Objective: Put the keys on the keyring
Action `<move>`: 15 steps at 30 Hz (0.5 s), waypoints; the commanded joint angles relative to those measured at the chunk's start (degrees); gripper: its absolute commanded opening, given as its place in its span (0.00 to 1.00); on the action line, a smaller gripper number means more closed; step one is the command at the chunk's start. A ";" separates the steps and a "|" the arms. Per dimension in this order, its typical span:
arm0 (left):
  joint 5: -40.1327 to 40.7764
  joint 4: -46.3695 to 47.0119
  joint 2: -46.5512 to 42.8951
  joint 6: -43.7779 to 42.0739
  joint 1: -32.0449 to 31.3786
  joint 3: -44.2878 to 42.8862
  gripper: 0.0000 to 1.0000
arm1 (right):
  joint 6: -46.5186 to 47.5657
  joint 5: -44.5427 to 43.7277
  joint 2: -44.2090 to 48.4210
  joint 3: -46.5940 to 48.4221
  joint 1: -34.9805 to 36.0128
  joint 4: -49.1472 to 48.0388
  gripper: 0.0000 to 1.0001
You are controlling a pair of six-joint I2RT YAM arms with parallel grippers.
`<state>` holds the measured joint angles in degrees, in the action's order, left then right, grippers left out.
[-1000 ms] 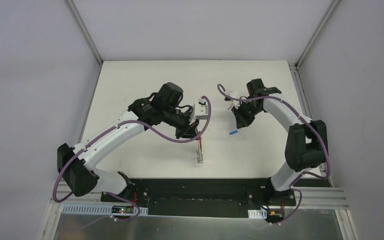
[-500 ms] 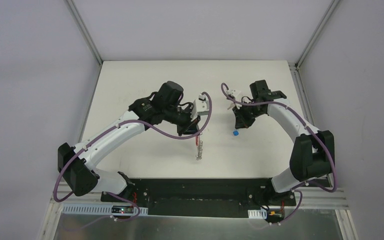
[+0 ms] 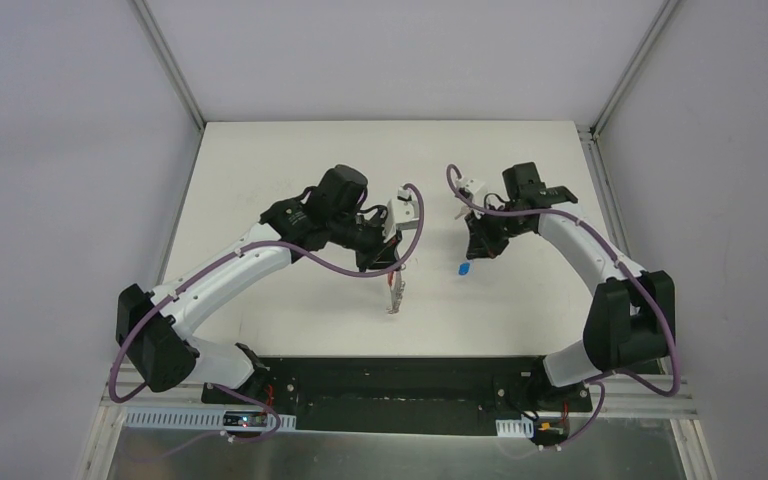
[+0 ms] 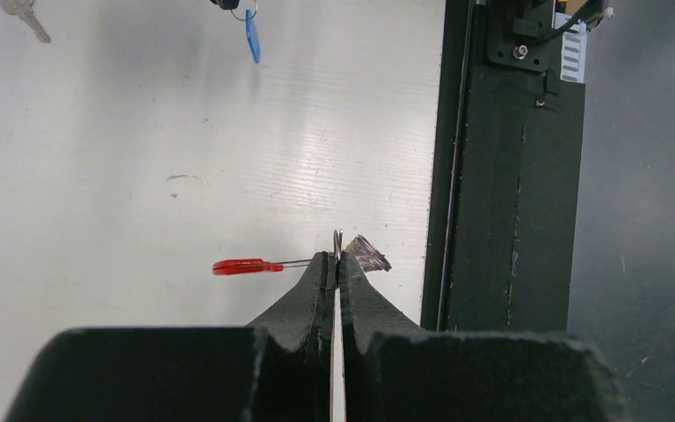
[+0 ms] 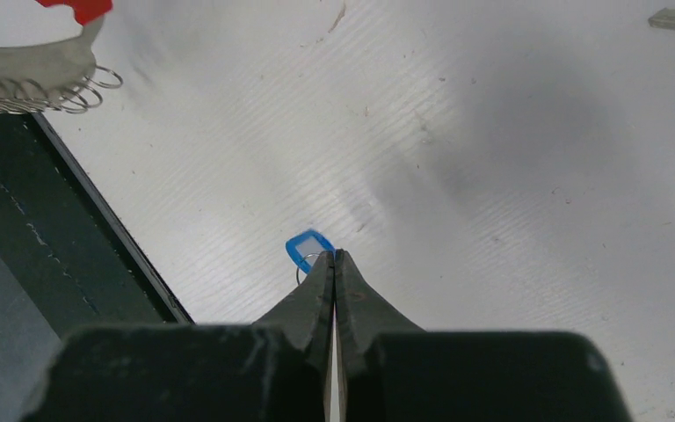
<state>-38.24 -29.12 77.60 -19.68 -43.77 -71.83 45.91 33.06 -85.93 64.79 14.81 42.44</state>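
1. The white table top (image 5: pixel 510 176) is matt, finely ribbed sheet, lightly scuffed.
2. The keyring (image 4: pixel 246 266) has a short red band of smooth, glossy plastic and a row of small silvery rings (image 5: pixel 88 88) of bright, thin metal wire.
3. The key with the blue oblong head (image 5: pixel 309 245) shows glossy, slightly see-through plastic.
4. The small silver key (image 4: pixel 26 16) is softly shining metal.
5. The left gripper (image 4: pixel 337 262) has black fingers (image 4: pixel 312 294) of matt, grainy plastic.
6. The black base plate (image 4: pixel 492 220) is matt and flecked with scratches.

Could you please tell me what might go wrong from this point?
The right gripper pinches the blue key only by its thin wire loop at the very tips of its jaws, so it might slip or swing. The left gripper holds the keyring by a narrow edge; it may twist when pushed.
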 commanded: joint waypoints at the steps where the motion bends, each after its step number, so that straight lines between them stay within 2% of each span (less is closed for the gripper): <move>1: 0.67 3.76 -0.33 2.41 0.79 1.05 0.00 | -2.23 5.80 4.37 0.07 -0.19 -1.36 0.00; 9: 1.34 8.46 1.50 11.91 2.05 0.64 0.00 | -9.47 15.35 10.78 0.05 0.07 -7.54 0.00; 15: 1.54 7.36 3.81 17.17 2.57 -2.87 0.00 | -11.63 19.39 16.62 0.56 2.77 -11.53 0.00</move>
<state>-36.84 -23.57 80.40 -7.94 -41.76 -70.94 36.64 46.22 -73.41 64.36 15.55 34.94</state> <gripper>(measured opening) 0.010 0.004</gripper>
